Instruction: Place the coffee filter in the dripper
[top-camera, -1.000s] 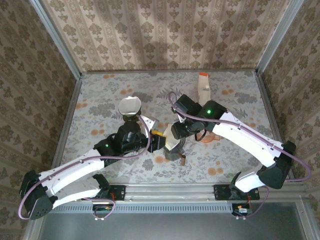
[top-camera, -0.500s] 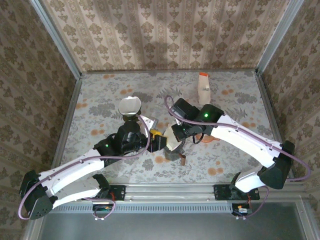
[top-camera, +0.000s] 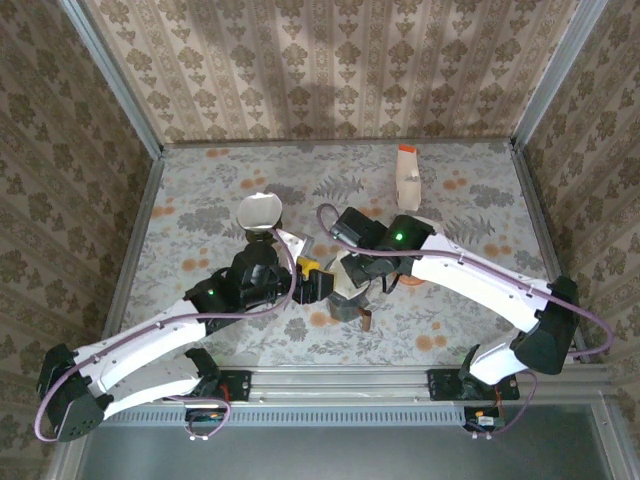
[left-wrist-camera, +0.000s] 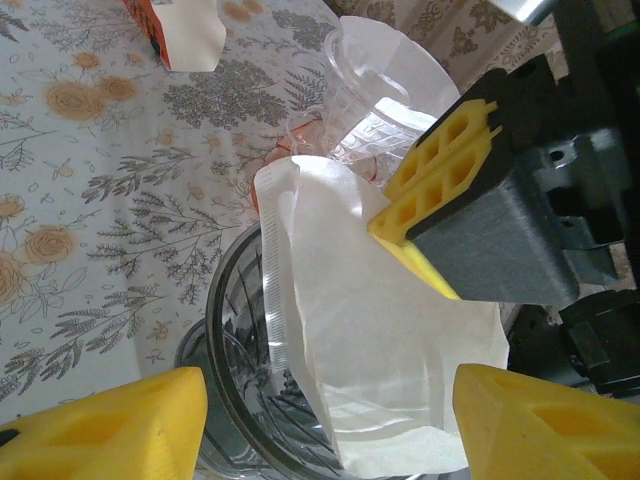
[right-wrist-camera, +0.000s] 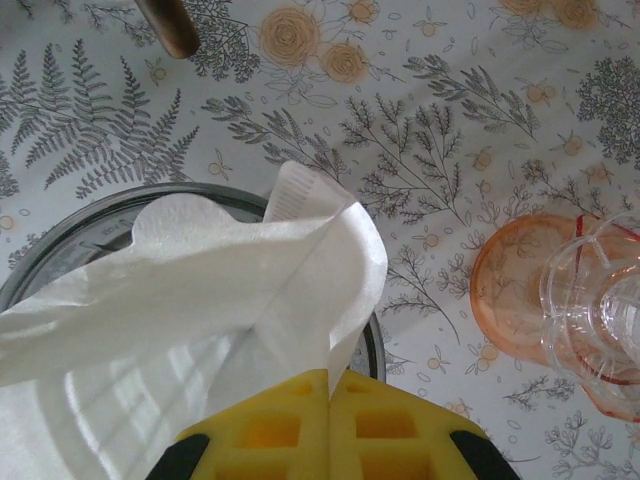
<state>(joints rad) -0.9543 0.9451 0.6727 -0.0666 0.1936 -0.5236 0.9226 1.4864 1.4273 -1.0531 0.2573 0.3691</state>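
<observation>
White paper, the one coffee filter (top-camera: 345, 284), stands half inside the one glass dripper (top-camera: 350, 309) in the overhead view, between two grippers. From the left wrist, the left gripper (left-wrist-camera: 325, 425) is open around it, holding nothing. From the right wrist, the right gripper (right-wrist-camera: 330, 435) pinches its top edge; released now, the folded paper may, I think, spring out over the rim.

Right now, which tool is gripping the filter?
The right tool: its pads are shut on the filter's edge over the dripper. The left tool is open, its fingers apart on either side of the paper.
</observation>
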